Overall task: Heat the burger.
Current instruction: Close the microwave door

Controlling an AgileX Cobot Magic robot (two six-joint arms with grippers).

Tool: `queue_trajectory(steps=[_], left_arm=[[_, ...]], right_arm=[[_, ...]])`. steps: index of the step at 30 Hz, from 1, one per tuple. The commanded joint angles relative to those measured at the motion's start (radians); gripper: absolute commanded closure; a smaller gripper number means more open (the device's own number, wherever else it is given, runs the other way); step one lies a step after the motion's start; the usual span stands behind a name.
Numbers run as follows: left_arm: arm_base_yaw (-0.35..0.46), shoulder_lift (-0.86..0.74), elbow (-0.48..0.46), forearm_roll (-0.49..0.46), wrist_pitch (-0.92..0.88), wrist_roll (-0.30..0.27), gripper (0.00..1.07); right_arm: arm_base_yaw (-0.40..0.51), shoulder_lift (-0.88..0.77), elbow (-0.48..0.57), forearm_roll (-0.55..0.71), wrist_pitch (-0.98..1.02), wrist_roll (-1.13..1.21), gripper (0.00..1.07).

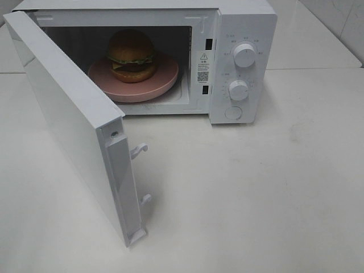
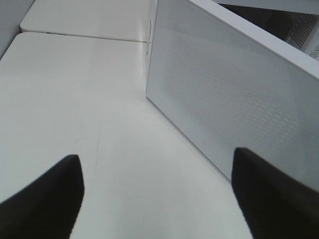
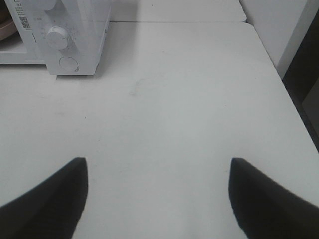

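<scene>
The burger [image 1: 132, 55] has a golden-brown bun, lettuce and a dark patty. It sits on a pink plate [image 1: 162, 85] inside the white microwave [image 1: 244, 23]. The microwave door [image 1: 62, 119] stands wide open, swung out to the left. Neither gripper shows in the exterior high view. In the left wrist view my left gripper [image 2: 157, 199] is open with nothing between its dark fingers. It hovers over the table beside the door's outer face [image 2: 234, 94]. My right gripper [image 3: 157, 199] is also open and empty, over bare table to the right of the microwave.
The control panel carries two knobs [image 1: 244, 55] [image 1: 238, 90] and a round button [image 1: 233, 112], and it also appears in the right wrist view [image 3: 75, 35]. Two latch hooks [image 1: 139, 151] stick out of the door's edge. The table edge [image 3: 271, 59] runs along the right.
</scene>
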Motion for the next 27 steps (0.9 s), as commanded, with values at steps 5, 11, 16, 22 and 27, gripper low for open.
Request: queue_trajectory(steps=[5,11,16,22,27], left_arm=[[-0.002,0.153,-0.005,-0.005,-0.113,-0.007,0.6],[-0.002,0.3,-0.005,-0.005,-0.21,0.0,0.86],[-0.002,0.424,-0.005,-0.005,-0.305,0.0,1.06],[-0.002,0.55,0.065,-0.028,-0.575,0.045,1.07],[-0.002,0.605,0.135,-0.042,-0.763,0.045,1.07]], right_arm=[[-0.007,-0.029,0.007,0.0,-0.003,-0.009,0.31],[-0.007,-0.029,0.007,0.0,-0.003,-0.009,0.31],[-0.007,-0.029,0.007,0.0,-0.003,-0.009,0.31],[-0.007,-0.029,0.007,0.0,-0.003,-0.009,0.31],[-0.007,-0.029,0.007,0.0,-0.003,-0.009,0.31]])
